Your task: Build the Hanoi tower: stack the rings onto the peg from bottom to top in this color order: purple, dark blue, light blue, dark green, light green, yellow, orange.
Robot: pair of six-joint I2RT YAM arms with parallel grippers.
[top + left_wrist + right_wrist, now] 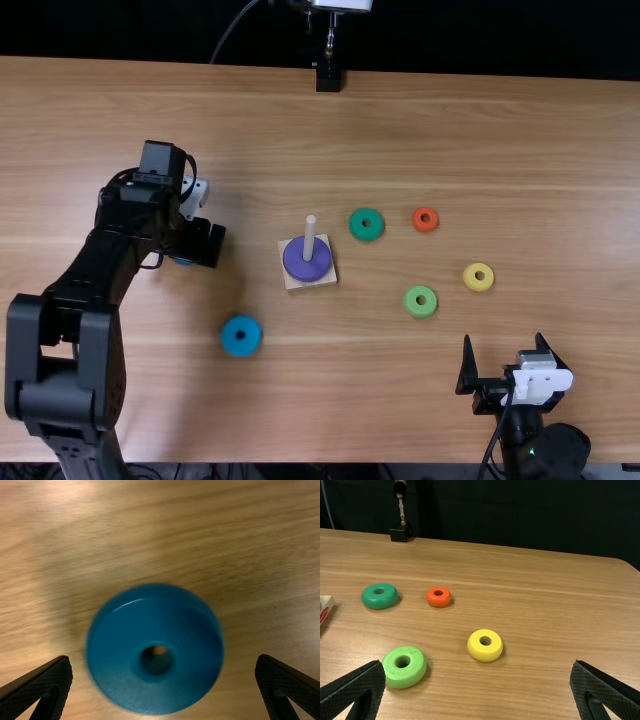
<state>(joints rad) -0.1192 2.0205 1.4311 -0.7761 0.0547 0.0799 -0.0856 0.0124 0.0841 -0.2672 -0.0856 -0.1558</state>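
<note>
Well left of the peg, a blue ring lies flat on the tabletop beneath the left gripper, whose jaws stand spread, one to either side of it, pinching nothing. I take it for the dark blue one, next in order. It looks light, rigid and smooth, so it would hardly dent or break but could slip or twist if caught off centre. The best hold is across its widest part, jaws level, with the centre hole left free to go over the peg.

The other blue ring lies left of the peg, towards the near edge. Right of the peg are the dark green ring, light green ring, orange ring and yellow ring; these smaller ones leave less rim to grip. The right gripper, right and nearside of the peg, has its jaws apart and holds nothing.

As holder there is the square base under the peg, carrying the purple ring, which sits around the peg.
</note>
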